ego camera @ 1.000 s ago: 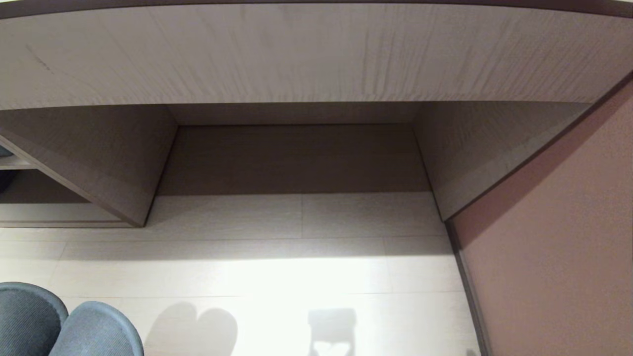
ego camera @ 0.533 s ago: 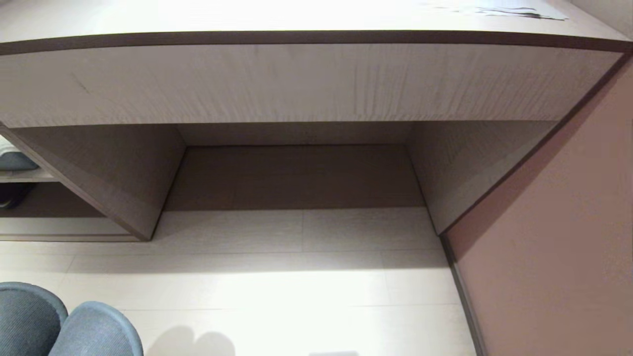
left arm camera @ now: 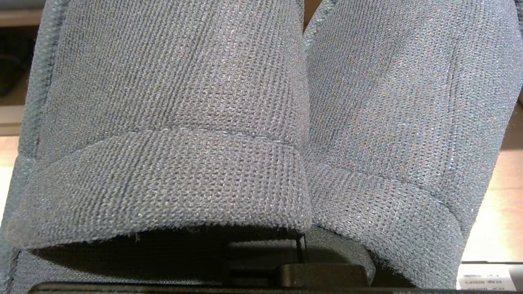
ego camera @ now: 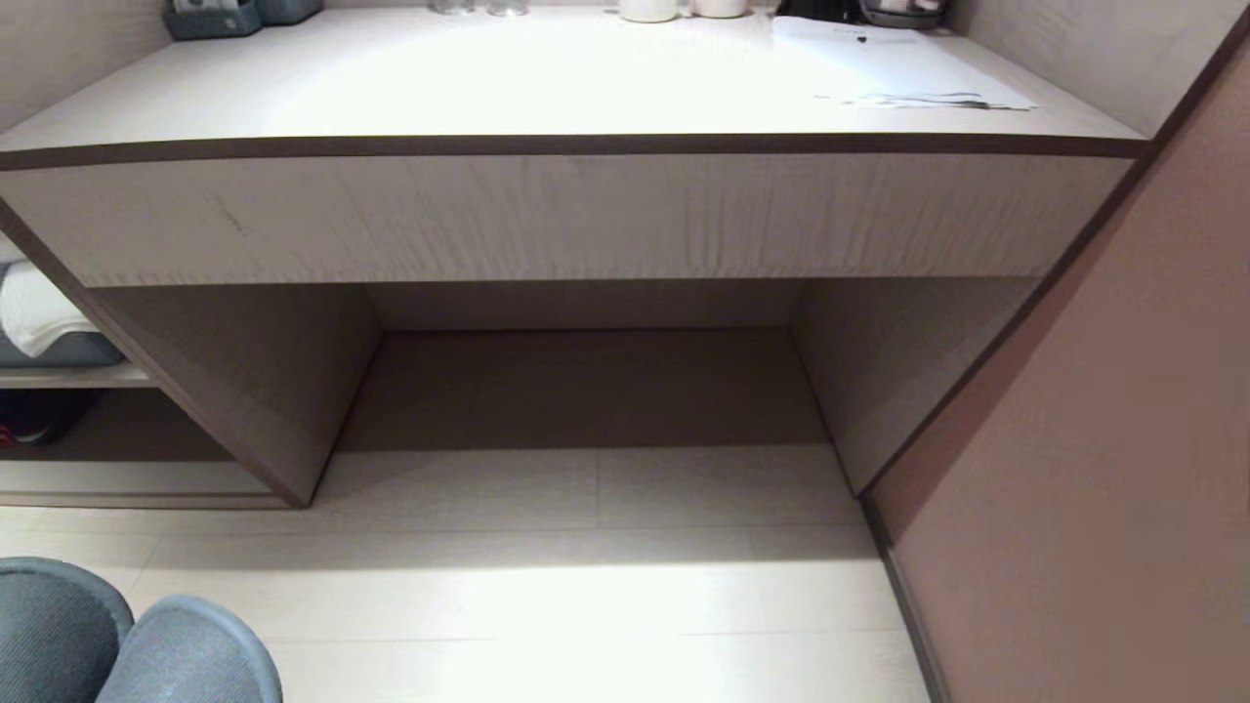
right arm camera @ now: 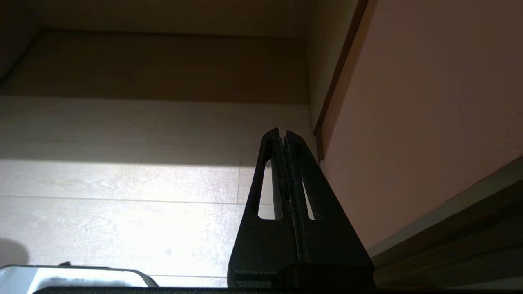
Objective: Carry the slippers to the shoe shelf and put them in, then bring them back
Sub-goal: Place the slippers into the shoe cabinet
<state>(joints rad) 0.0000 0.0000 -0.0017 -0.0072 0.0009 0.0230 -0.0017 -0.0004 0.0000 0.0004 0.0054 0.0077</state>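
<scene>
Left wrist view, slippers (left arm camera: 171, 122), label unreadable (left arm camera: 486, 281)

Strong glare washes out the pale wood-grain desk top (ego camera: 547, 73) and the light tiled floor (ego camera: 547, 596) in front of it. The kneehole under that desk lies in dim shadow. Straight edges bow near the frame borders.

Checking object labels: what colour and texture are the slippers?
Dark grey knitted fabric on the slippers; the left wrist view shows it best.
</scene>
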